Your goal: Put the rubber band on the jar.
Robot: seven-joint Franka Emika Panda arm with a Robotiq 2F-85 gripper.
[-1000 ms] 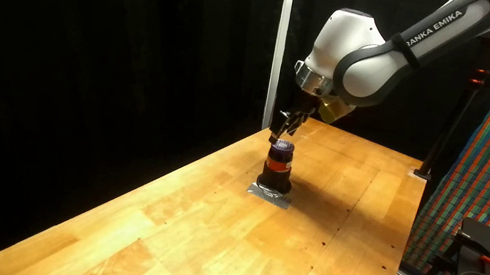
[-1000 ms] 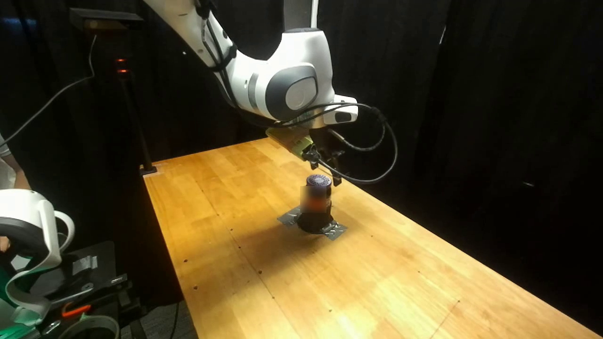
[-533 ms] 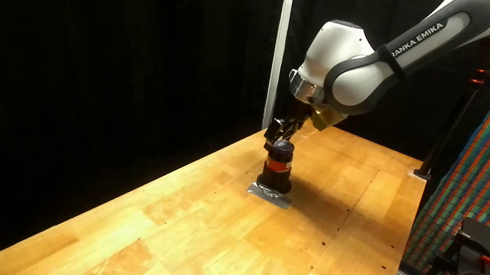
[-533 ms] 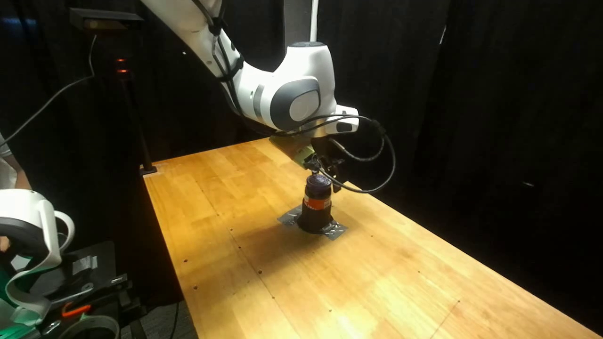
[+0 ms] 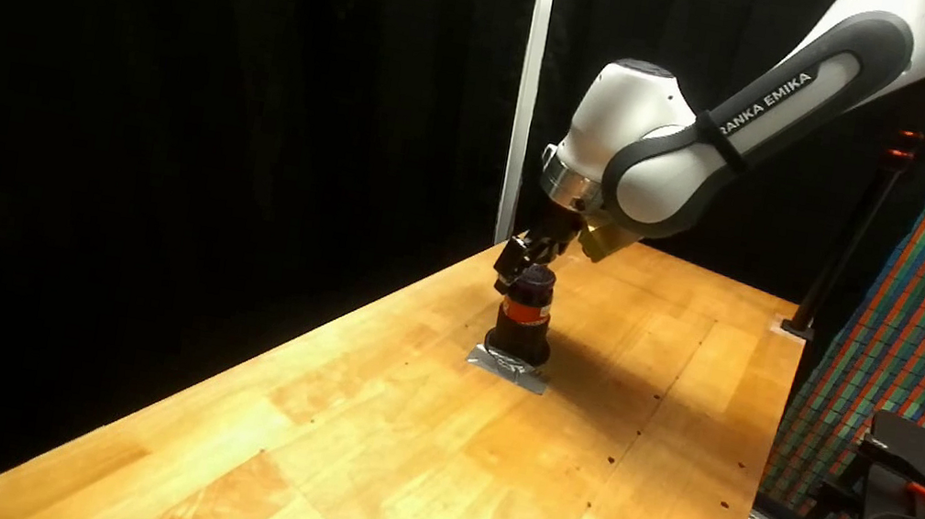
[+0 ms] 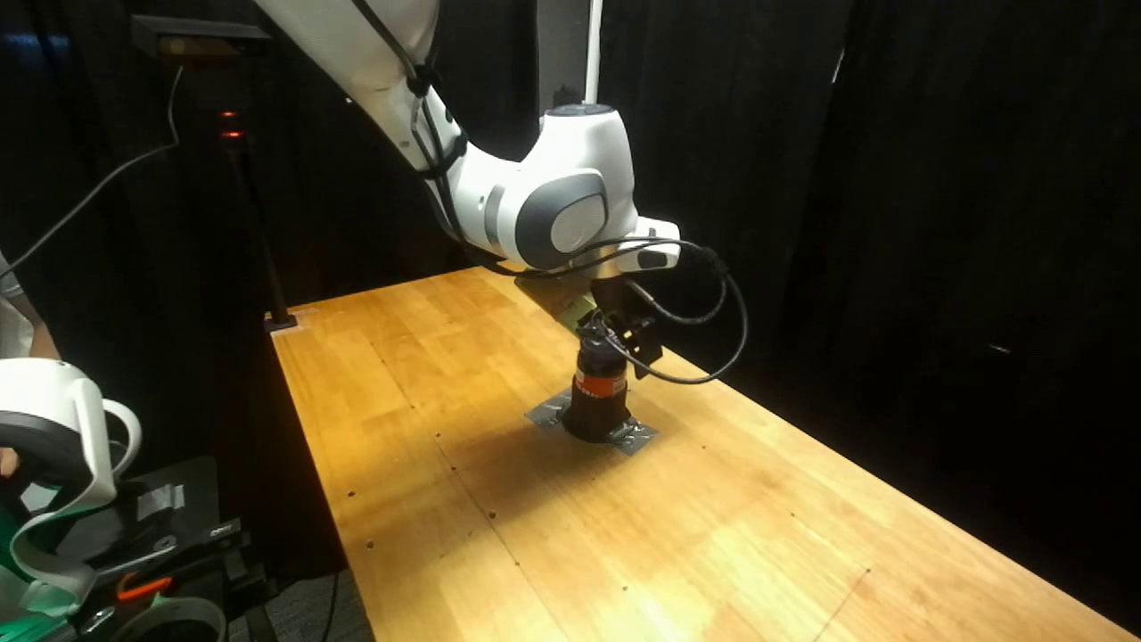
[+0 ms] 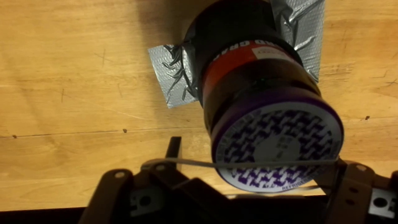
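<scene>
Rubber band [image 7: 242,165] spanned my gripper's [image 7: 255,163] spread fingers [image 7: 174,147], and since the jar's [image 7: 261,82] purple lid [image 7: 278,144] lay nearer one finger, I feared a collision there.

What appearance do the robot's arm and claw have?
The Franka Emika arm is rounded and white, with dark trim, a black strap, partly covered FRANKA EMIKA lettering, a silver ring and dark cables. The claw is black, with jointed links.
</scene>
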